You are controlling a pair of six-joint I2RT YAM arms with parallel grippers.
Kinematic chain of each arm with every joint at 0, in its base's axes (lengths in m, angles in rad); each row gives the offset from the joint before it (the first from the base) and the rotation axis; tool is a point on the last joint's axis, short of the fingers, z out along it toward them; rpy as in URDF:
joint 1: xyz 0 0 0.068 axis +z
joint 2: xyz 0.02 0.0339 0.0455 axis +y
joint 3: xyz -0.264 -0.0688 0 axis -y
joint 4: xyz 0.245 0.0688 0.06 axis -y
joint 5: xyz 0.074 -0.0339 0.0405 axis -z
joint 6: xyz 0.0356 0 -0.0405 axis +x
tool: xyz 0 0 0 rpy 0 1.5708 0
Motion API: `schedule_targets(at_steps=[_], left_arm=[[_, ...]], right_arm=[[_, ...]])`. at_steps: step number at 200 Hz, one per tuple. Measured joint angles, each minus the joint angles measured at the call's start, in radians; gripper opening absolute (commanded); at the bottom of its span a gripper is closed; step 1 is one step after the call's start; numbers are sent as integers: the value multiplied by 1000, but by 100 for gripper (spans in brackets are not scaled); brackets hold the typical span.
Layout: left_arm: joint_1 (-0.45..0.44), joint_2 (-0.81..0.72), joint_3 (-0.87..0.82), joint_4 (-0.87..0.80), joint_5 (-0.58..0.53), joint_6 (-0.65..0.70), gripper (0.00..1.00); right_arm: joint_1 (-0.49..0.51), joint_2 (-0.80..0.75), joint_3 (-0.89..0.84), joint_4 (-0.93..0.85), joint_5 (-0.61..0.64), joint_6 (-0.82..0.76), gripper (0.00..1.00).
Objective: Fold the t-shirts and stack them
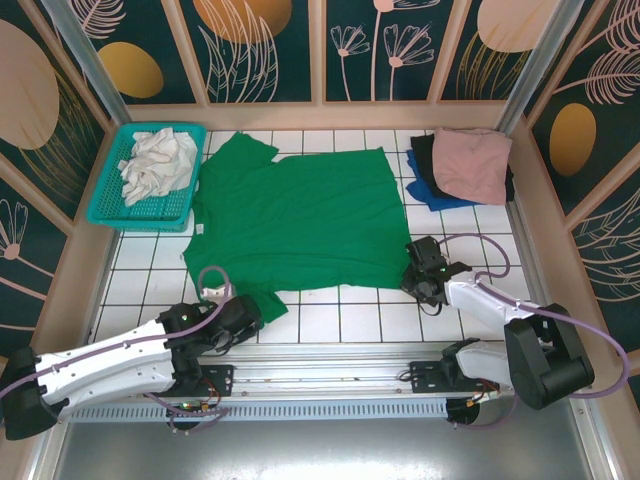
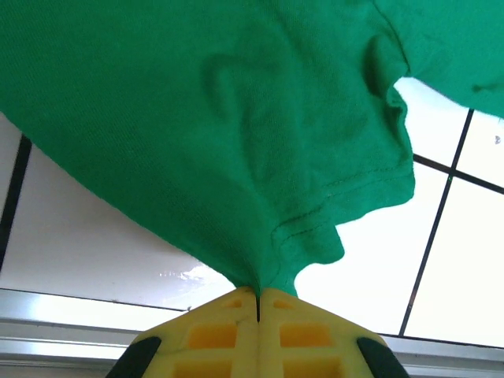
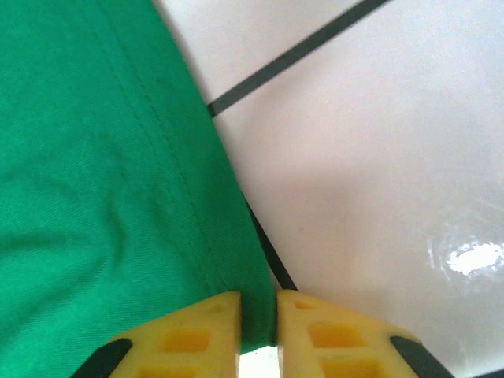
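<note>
The bright green t-shirt (image 1: 300, 220) lies spread flat on the white tiled table, sleeves to the left and hem to the right. My left gripper (image 1: 252, 312) sits at the near sleeve. In the left wrist view its yellow jaws are shut on a pinch of the green t-shirt (image 2: 197, 118), my left gripper (image 2: 258, 293) pulling the cloth to a point. At the near hem corner my right gripper (image 1: 418, 268) has the hem of the green t-shirt (image 3: 94, 157) between its closing jaws, my right gripper (image 3: 258, 303) low over the tiles. Folded t-shirts are stacked at the back right: pink (image 1: 472, 160) over black (image 1: 424, 150) and blue (image 1: 432, 192).
A teal mesh basket (image 1: 110, 208) stands at the back left with crumpled white cloth (image 1: 155, 165) in it. Wooden-framed walls close off the back and both sides. A metal rail (image 1: 330, 385) runs along the near edge by the arm bases.
</note>
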Motion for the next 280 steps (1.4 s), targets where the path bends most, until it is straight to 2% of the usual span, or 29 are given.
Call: schedule_targets(at_steps=[9,21,64,125,165,181,208,245,280], left_arm=[[0,-5,15,-15,-11,7,0],[0,-13,56,-45,-40,18,0],[0,-35,266,-142,-206,63,0],[0,-51,467,-257,-451,130,0],[14,68,565,-248,-534,232,0],[105,124,565,-188,-508,320,0],[322,171,491,-18,-366,468,0],[496,303,428,121,-198,594,0],[670,391,397,187,-101,678,0]], right_arm=[[0,1,0,10,-2,-2,10],[0,2,1,24,-2,-13,0],[-27,-48,15,-1,2,-36,0],[-32,-271,131,-153,70,-30,0],[-32,-303,146,-203,80,-28,0],[-32,-285,147,-199,79,-31,0],[-32,-188,176,-169,76,-40,0],[-61,-16,254,-66,57,-81,0],[-103,195,373,19,27,-135,0]])
